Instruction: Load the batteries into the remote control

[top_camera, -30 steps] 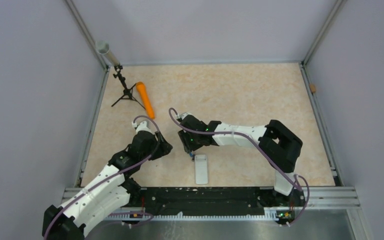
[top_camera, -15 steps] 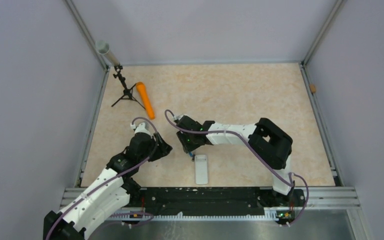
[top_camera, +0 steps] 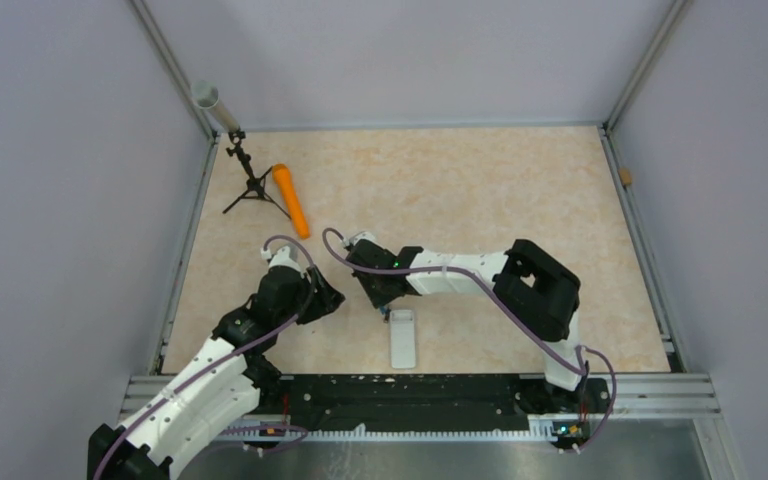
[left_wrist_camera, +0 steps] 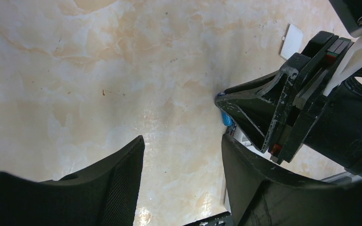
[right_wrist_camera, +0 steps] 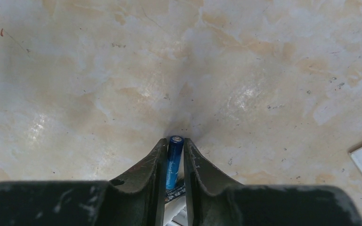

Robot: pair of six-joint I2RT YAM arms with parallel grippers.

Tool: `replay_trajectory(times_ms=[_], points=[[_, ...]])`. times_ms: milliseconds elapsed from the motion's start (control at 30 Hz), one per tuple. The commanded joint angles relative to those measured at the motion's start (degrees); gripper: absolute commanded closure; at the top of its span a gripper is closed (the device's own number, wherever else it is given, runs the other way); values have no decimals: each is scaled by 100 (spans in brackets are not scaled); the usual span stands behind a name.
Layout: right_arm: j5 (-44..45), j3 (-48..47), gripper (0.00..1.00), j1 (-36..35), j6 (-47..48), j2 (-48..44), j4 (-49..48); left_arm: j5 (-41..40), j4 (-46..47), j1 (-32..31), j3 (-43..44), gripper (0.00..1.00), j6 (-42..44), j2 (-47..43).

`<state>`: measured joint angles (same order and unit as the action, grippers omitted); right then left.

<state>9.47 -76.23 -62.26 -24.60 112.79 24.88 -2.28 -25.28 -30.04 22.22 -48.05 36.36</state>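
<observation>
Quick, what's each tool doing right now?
Left tool: open, holding nothing.
Right tool: closed on the blue battery.

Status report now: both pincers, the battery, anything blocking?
Left pincer open, empty, above table. Right pincer shut on blue battery, at far end of white remote. Nothing seen blocking.

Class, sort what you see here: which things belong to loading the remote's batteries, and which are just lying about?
Belong to the job: blue battery, remote control.
Just lying about: orange cylinder, small black tripod.
</observation>
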Motion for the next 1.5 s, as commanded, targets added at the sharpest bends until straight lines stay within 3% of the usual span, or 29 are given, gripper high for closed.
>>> replay_trajectory(times_ms=[0, 133, 467, 700, 1100, 1467], points=[[182, -52, 84, -140, -44, 192, 337, 86, 160, 42, -81, 38, -28, -82], [171, -96, 100, -196, -126, 245, 363, 111, 162, 49, -120, 38, -76, -144], [5, -12, 100, -144, -697, -283, 1, 534, 292, 78, -208, 38, -160, -246], [-534, 672, 100, 154, -1230, -1140, -838, 962, 615, 105, -328, 39, -191, -471], [-1562, 2164, 100, 667, -2028, -2789, -2414, 2520, 2819, 142, -1067, 40, -805, -701], [-2289, 2923, 100, 861, -2511, -3551, -3719, 3621, 5153, 153, -1404, 42, -1597, -161]])
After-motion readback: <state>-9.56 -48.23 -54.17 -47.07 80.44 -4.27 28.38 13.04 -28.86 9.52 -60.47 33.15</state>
